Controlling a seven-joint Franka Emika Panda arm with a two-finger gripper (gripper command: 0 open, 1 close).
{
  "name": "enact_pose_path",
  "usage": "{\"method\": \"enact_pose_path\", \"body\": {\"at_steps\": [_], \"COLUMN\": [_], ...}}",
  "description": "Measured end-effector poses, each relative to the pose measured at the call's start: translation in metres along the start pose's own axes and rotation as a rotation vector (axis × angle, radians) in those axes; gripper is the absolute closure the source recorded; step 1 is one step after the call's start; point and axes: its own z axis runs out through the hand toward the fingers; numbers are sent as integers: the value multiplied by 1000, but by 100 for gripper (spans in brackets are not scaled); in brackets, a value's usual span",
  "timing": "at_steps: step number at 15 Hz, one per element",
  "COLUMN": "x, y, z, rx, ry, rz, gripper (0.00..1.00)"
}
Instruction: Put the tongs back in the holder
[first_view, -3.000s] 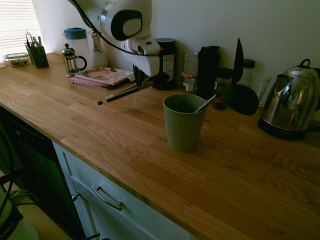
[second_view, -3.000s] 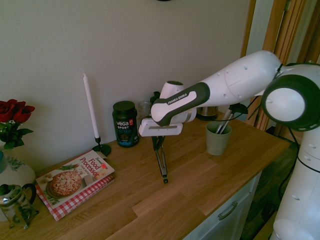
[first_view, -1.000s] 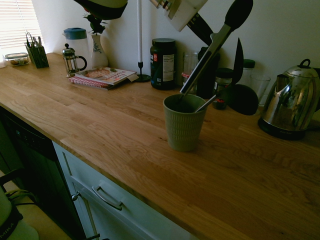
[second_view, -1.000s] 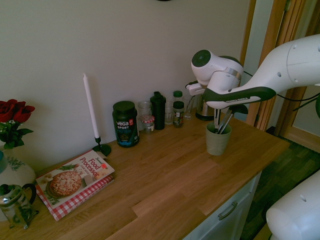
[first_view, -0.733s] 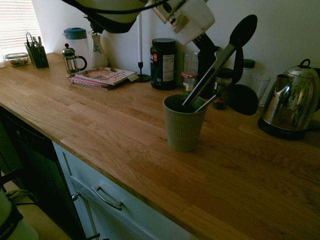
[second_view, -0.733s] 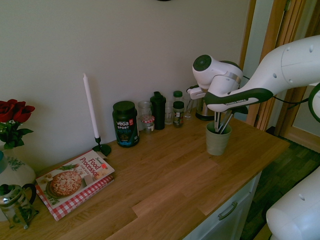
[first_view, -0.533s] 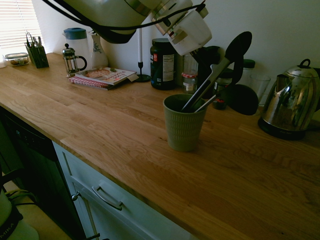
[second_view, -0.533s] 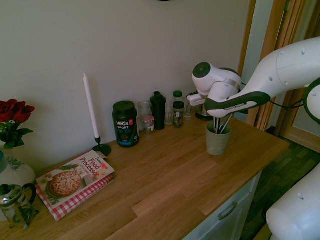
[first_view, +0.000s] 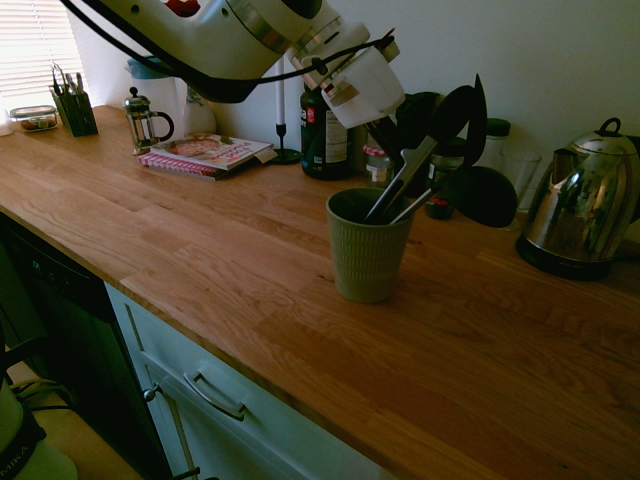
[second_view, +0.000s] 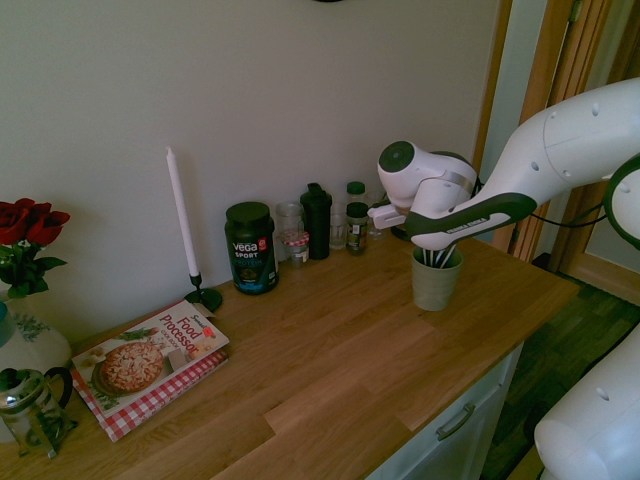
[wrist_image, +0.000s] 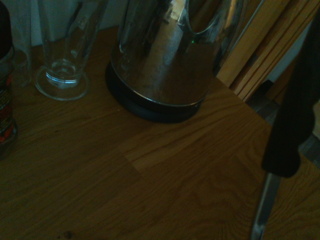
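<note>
Tongs (first_view: 407, 178): lower in holder (first_view: 369, 260) than before | pincer (first_view: 396, 152): closed around tongs

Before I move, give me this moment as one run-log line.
gripper: shut on tongs | tongs: tilted, ends inside cup | green cup: upright on counter | release: not yet

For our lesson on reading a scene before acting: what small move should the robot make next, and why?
Probably ease the pincer open to release the long grey metal tongs. Their lower ends already sit inside the sage-green ribbed ceramic cup, which stands upright on the wooden counter, and they lean toward its rim, so the cup should catch them.
</note>
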Motion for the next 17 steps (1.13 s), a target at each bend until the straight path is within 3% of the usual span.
{"method": "enact_pose_path", "body": {"at_steps": [4,7,9,12,17], "x": [6,34,36,-31,-135], "y": [-1,3,6,-2,32], "z": [-17,-82,-128,-156,-130], "rx": [16,85,143,158,129], "ry": [-11,-19,-93,-275,-523], "rz": [41,79,50,-59,-298], "gripper": [0,0,0,0,0]}}
